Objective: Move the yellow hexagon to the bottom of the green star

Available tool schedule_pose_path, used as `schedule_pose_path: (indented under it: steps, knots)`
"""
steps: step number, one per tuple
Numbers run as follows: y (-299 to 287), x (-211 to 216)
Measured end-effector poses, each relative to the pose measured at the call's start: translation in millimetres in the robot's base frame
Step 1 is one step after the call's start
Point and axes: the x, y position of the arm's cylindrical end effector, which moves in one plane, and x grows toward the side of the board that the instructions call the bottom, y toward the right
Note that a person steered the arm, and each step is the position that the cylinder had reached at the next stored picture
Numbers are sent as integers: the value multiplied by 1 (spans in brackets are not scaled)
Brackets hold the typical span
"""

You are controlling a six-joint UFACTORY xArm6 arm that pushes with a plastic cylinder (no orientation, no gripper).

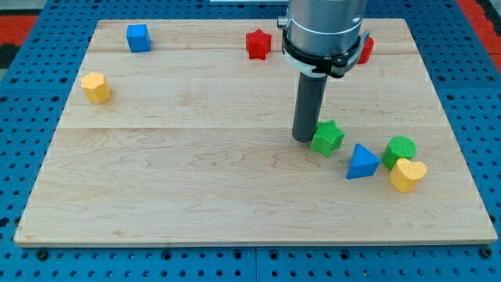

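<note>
The yellow hexagon (96, 87) lies near the board's left edge, toward the view's top. The green star (327, 137) lies right of the board's middle. My tip (304, 139) stands on the board just left of the green star, touching or almost touching it. The yellow hexagon is far to the left of my tip.
A blue triangle (362, 162), a green cylinder (400, 149) and a yellow heart (408, 175) cluster right of the green star. A blue cube (138, 37) and a red star (257, 44) lie near the top edge. A red block (365, 49) is partly hidden behind the arm.
</note>
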Motion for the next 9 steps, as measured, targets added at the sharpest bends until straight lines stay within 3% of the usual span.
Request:
schedule_pose_path:
  steps: [2, 3, 4, 5, 6, 9]
  knots:
    - [-124, -55]
    - [-163, -114]
    - [-239, -156]
    - [-344, -160]
    - [-376, -126]
    - [-285, -62]
